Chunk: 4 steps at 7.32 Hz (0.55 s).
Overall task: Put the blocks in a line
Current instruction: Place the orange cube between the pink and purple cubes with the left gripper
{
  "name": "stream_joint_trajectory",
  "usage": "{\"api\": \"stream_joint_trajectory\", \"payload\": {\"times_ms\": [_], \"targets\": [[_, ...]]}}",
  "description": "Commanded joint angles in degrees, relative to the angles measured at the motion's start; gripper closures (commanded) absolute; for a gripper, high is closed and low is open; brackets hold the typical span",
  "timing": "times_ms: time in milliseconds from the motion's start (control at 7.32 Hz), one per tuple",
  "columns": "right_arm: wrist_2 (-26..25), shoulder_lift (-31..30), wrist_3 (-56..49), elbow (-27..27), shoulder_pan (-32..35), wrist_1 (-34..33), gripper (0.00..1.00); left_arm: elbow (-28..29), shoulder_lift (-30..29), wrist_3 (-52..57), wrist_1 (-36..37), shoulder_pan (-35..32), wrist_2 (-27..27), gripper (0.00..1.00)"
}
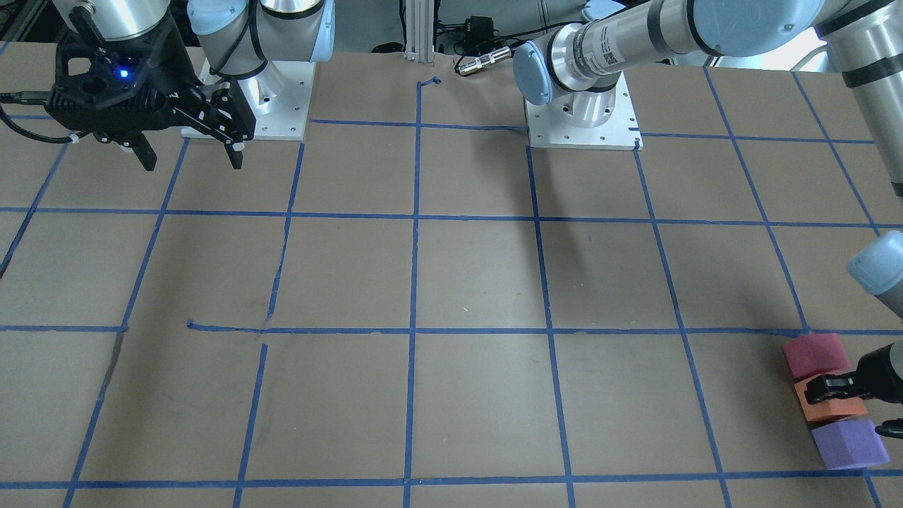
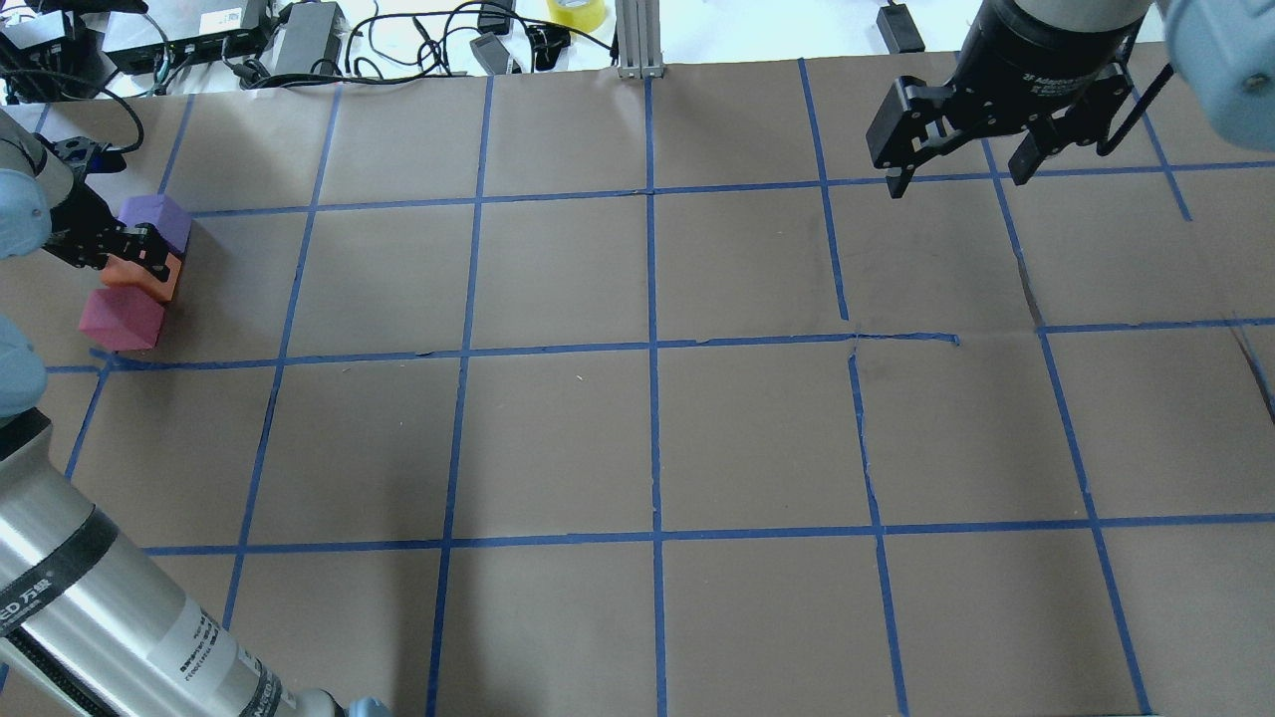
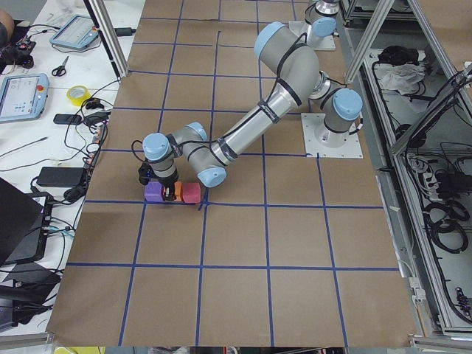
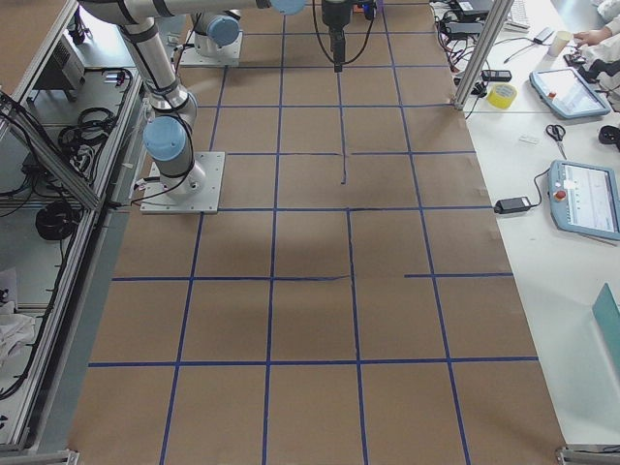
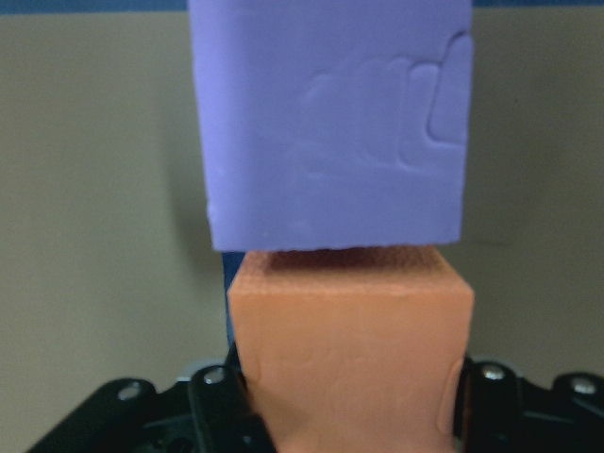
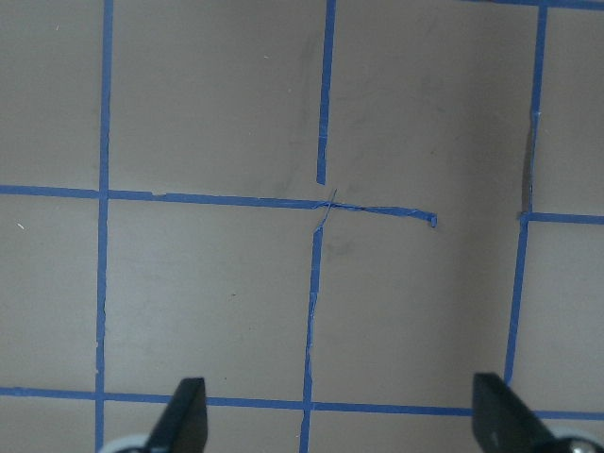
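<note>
Three blocks lie touching in a short line at the table's far left: purple (image 2: 154,221), orange (image 2: 151,280) in the middle, reddish-pink (image 2: 122,319). They also show in the front view as purple (image 1: 850,444), orange (image 1: 836,409) and pink (image 1: 815,355). My left gripper (image 2: 134,254) is low over the middle of the row, shut on the orange block (image 5: 349,349), with the purple block (image 5: 335,132) right in front. My right gripper (image 2: 956,185) is open and empty, held high over the far right of the table (image 6: 340,425).
The brown table top (image 2: 647,438) carries a grid of blue tape. Cables, power bricks and a tape roll (image 2: 576,12) lie beyond the far edge. The arm bases (image 1: 582,113) stand on white plates at the robot's side.
</note>
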Motion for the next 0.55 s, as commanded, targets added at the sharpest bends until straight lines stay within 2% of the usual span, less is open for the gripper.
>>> {"api": "stream_joint_trajectory", "payload": {"times_ms": [0,137,410], "targets": [[0.0,0.0,0.0,0.0,0.0,0.0,0.00,0.1,-0.2,0.9,0.2,0.0,0.3,1.00],[0.0,0.0,0.0,-0.1,0.0,0.0,0.00,0.0,-0.1,2.5,0.3,0.0,0.3,0.01],[0.0,0.0,0.0,0.0,0.0,0.0,0.00,-0.3,0.7,2.9,-0.3,0.0,0.5,0.00]]}}
